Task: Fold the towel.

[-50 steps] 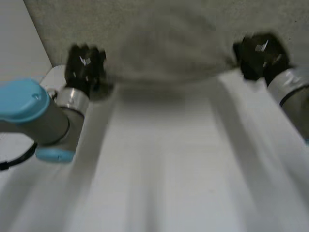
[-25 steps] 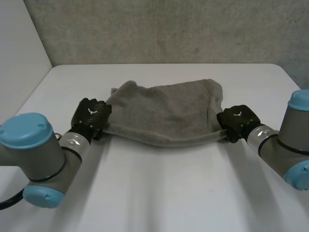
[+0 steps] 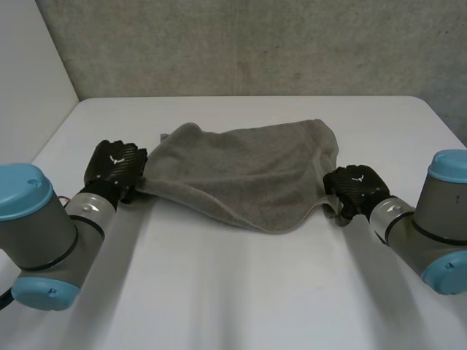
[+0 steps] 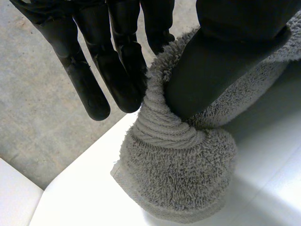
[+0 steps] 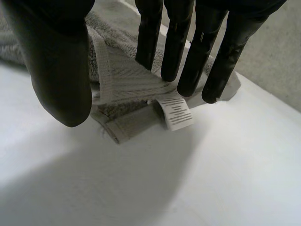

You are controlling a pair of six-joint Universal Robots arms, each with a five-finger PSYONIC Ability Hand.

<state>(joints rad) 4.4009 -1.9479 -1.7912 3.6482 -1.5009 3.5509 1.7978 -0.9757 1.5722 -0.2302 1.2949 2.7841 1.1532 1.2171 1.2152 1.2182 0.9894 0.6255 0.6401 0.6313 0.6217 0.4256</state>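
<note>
Towel [image 3: 248,175] sits mid-worktop [image 3: 241,292], crumpled, long axis running straight across from one hand to the other. There's plenty of bare surface in front between the arms, and a strip free behind it up to the wall. Left hand [image 3: 113,166], low and reaching forward, has thumb and fingers clamped on the bunched left end. Right hand [image 3: 355,187] mirrors it, pinching the right near corner by the hem, the white label [image 5: 175,112] poking out under its fingers.
</note>
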